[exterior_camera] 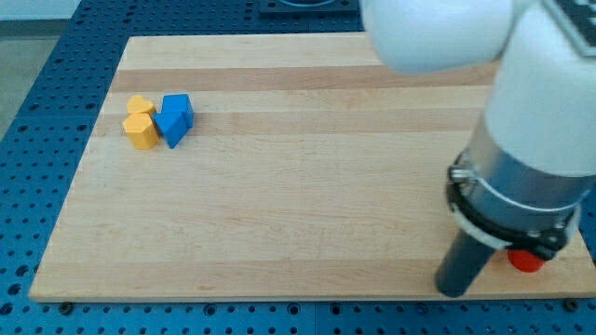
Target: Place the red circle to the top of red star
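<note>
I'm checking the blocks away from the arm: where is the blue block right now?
The blue block sits in the upper left of the board, touching the right side of two yellow blocks.

Red circle: small red block, mostly hidden behind arm, near tabletop bottom-right corner, close to bottom edge. Red star: not visible.

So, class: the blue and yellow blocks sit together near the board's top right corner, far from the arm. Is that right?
Not quite. The camera view shows the blue block and yellow blocks together near the board's top left, far from the arm.
</note>
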You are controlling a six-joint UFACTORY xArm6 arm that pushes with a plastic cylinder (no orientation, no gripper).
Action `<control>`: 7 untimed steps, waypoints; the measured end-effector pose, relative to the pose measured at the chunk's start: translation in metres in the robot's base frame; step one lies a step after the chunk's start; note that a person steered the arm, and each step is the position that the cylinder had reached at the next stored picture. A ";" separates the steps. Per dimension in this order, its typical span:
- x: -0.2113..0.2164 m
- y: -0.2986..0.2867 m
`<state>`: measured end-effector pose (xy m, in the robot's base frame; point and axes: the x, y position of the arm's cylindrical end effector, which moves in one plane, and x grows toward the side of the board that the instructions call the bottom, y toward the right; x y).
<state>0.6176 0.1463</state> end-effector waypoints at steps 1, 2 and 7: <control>0.001 0.029; 0.000 0.052; 0.000 0.130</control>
<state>0.6173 0.2764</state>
